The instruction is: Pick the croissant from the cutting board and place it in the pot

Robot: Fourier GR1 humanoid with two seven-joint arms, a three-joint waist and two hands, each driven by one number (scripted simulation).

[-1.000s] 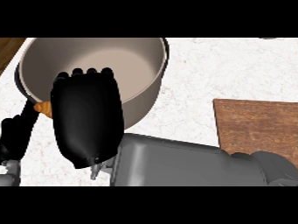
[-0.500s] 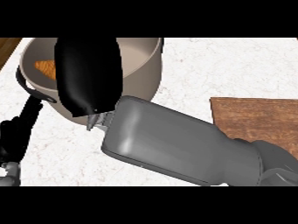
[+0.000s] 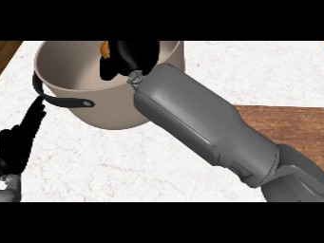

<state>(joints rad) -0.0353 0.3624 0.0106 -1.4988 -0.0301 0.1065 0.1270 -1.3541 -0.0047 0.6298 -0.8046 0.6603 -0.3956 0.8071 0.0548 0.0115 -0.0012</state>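
A: Orange pastry shows as a sliver at the pot's (image 3: 108,102) far rim: the croissant (image 3: 105,49), held inside the pot's mouth by the right hand (image 3: 126,59).

B: And the fingers?

A: Curled down round the croissant, hiding most of it. The left hand (image 3: 18,142) rests near the left edge, fingers straight and relaxed, holding nothing.

B: How would you expect the croissant to handle?

A: Light, soft and flaky, I'd judge. It would crush under a hard squeeze, so the thick middle is the place to hold it, not the thin tips. Low in the pot seems the safer place to let it go.

B: The surroundings?

A: A white marbled desk (image 3: 122,166) carries a beige pot with a black handle. The wooden cutting board (image 3: 298,130) lies to the right, partly behind the grey forearm, and no croissant shows on it. Brown wood floor shows past the desk's far corners.
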